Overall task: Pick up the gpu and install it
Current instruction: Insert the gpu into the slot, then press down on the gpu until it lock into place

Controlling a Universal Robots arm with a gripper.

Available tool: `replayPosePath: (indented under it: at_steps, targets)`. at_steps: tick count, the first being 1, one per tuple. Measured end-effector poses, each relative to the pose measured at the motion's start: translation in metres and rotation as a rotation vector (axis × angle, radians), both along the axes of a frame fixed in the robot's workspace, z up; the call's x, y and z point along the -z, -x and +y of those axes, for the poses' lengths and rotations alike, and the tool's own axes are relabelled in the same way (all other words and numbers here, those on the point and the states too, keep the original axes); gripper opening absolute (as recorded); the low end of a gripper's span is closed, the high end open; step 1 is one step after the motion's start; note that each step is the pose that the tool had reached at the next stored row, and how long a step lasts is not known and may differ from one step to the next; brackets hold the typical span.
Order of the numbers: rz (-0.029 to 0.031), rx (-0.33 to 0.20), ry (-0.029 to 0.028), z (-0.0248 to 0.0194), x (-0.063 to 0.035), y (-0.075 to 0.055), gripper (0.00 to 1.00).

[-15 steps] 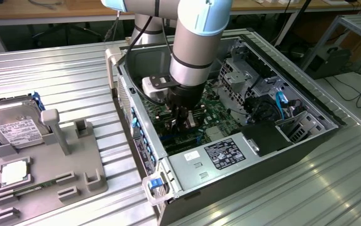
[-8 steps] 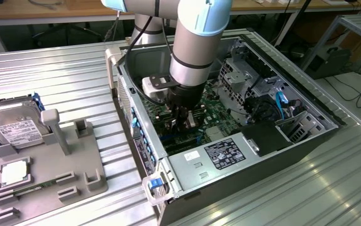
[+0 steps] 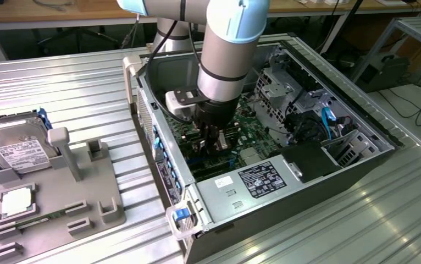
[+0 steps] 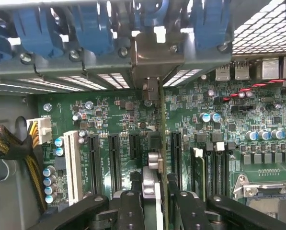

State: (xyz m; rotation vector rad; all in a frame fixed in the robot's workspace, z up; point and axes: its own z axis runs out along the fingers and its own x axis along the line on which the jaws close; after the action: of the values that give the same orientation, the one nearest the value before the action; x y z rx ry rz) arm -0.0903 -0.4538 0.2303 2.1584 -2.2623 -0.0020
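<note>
In the exterior view, my arm reaches down into the open computer case, and my gripper sits low over the green motherboard. My fingers are closed on the gpu, a thin dark slab held upright between them. At nine o'clock of the case, on the ribbed metal desk, a grey fixture tray carries the hard drive and a square silver chip.

In the wrist view, my fingers pinch the card edge-on, and its silvery bracket meets the case's rear wall under the blue slot clips. The card runs between the black expansion slots. To do this well, I judge I must keep the card square to its slot and press straight down, evenly, with the bracket seated in its opening.

The exterior view gives my height in the case and the tray beside it; the wrist view gives the slot alignment, which my arm hides from outside.
</note>
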Motion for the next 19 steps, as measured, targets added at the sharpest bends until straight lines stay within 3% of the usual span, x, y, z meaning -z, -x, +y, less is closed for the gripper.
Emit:
replayPosePath:
  at_steps: [7, 8, 9, 10, 11, 12, 14, 15, 18, 19]
  targets:
    - [-0.0005, 0.000, -0.0009, 0.0001, 0.0004, 0.000, 0.30]
    - [-0.0007, 0.000, -0.0008, 0.0001, -0.0087, 0.000, 0.37]
    - [-0.0018, 0.000, -0.0009, 0.0002, -0.0249, 0.000, 0.37]
    - [-0.0022, 0.000, -0.0010, 0.0001, -0.0318, 0.000, 0.37]
    - [-0.0037, 0.000, -0.0009, 0.0004, -0.0493, 0.000, 0.37]
    - [-0.0051, 0.000, -0.0011, 0.0005, -0.0607, 0.000, 0.37]
    - [-0.0051, 0.000, -0.0010, 0.0005, -0.0608, 0.000, 0.23]
    - [-0.0051, 0.000, -0.0010, 0.0005, -0.0608, 0.000, 0.11]
    - [-0.0052, 0.000, -0.0011, 0.0005, -0.0607, 0.003, 0.11]
    - [-0.0022, -0.015, -0.0009, 0.0004, -0.0606, 0.012, 0.11]
